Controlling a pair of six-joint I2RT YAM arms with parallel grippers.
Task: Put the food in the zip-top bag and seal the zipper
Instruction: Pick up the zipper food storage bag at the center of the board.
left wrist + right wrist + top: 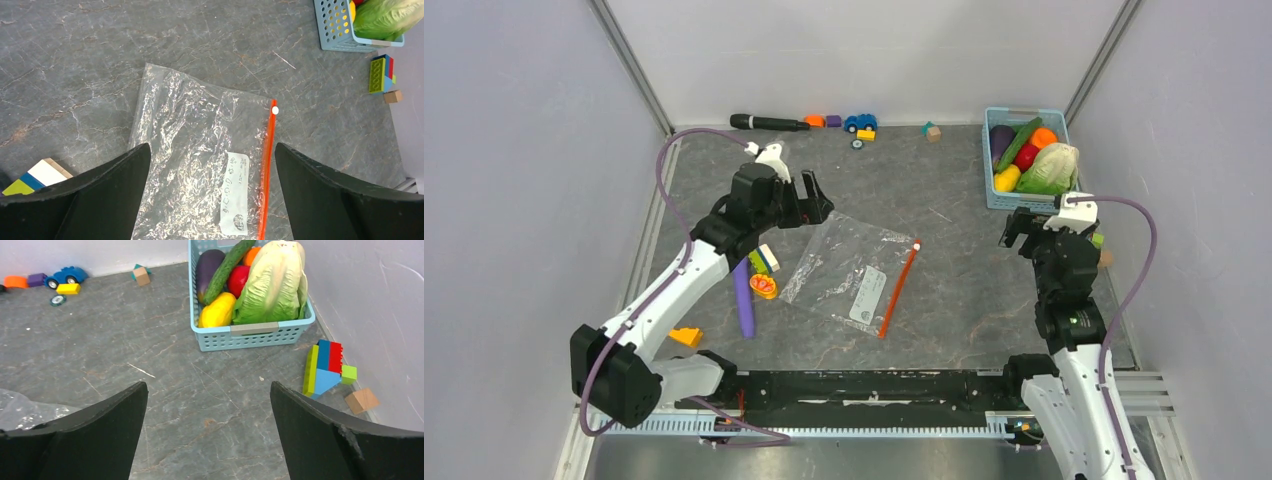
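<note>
- One clear zip-top bag (849,270) lies flat near the middle of the grey surface (964,300), empty, with a white label showing.
- One orange-red zipper (900,290) runs along the bag's right edge, with one small white slider (274,109) at its far end.
- One light blue basket (1022,202) sits at the far right corner, well apart from the bag.
- Six pieces of food sit in the basket: one pale green cabbage (1051,168), one purple eggplant (1002,140), one green cucumber (1020,143), one red piece (1026,157), one orange piece (1044,137) and one yellow piece (1007,179).
- The left gripper (211,149) hangs above the bag, jaws spread wide, holding nothing.
- The right gripper (208,387) is near the basket's front, jaws spread wide, holding nothing.
- One long purple stick (743,298) lies left of the bag.
- One blue toy car (860,122) stands by the far wall.
- One tan cube (362,400) lies left of the basket.
</note>
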